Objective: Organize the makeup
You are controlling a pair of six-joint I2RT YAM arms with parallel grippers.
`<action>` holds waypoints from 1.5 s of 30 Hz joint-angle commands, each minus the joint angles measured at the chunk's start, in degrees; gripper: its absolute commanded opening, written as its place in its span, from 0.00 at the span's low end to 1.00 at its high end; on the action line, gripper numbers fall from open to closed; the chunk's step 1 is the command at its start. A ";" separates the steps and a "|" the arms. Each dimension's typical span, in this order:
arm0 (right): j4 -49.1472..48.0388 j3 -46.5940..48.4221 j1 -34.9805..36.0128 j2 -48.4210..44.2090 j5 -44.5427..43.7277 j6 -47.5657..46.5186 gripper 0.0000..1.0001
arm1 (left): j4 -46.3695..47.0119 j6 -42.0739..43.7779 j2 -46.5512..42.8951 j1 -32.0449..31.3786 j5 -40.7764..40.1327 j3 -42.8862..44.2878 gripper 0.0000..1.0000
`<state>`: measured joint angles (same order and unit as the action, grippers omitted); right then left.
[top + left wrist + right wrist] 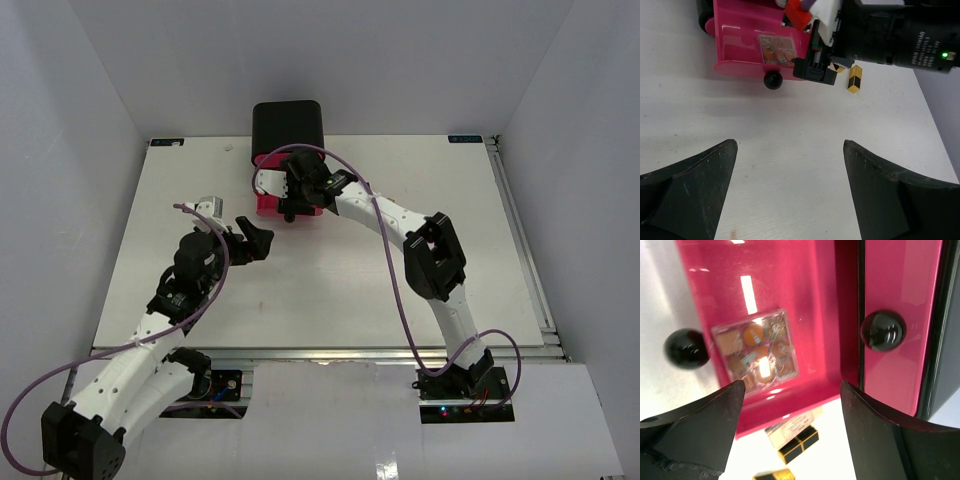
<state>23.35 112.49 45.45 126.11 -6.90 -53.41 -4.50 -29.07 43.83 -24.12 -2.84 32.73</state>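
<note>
Palette (756,351) in pink drawer (805,285), lipstick (799,444) beside drawer; R gripper (792,386) & L gripper (790,144) both apart, empty

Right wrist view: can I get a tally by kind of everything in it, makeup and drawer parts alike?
Eyeshadow palette: 1
Black-and-gold lipsticks: 2, one cut off by the bottom edge
Beige item: 1, partly hidden, kind unclear
Pink drawers: 2, one open, one shut
Black knobs: 2
Total: 8
</note>
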 commanded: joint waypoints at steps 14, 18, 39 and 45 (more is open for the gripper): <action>9.37 -26.25 -9.92 -33.83 40.51 18.56 0.84 | -28.99 -39.46 21.47 15.45 -12.04 11.19 0.98; 4.32 -37.70 -11.81 -41.25 42.79 19.92 0.87 | -29.49 -47.79 23.61 23.61 -7.98 9.82 0.98; -0.71 -45.95 -18.21 -44.93 51.56 22.64 0.87 | -37.26 -61.26 26.80 33.30 -1.03 7.72 0.98; -1.20 -46.39 -18.21 -45.07 51.72 23.00 0.87 | -37.96 -61.72 27.02 33.63 -0.25 5.76 0.98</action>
<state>24.62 66.63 27.16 82.04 42.90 -31.33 -39.23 -85.26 71.79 8.91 -4.47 39.73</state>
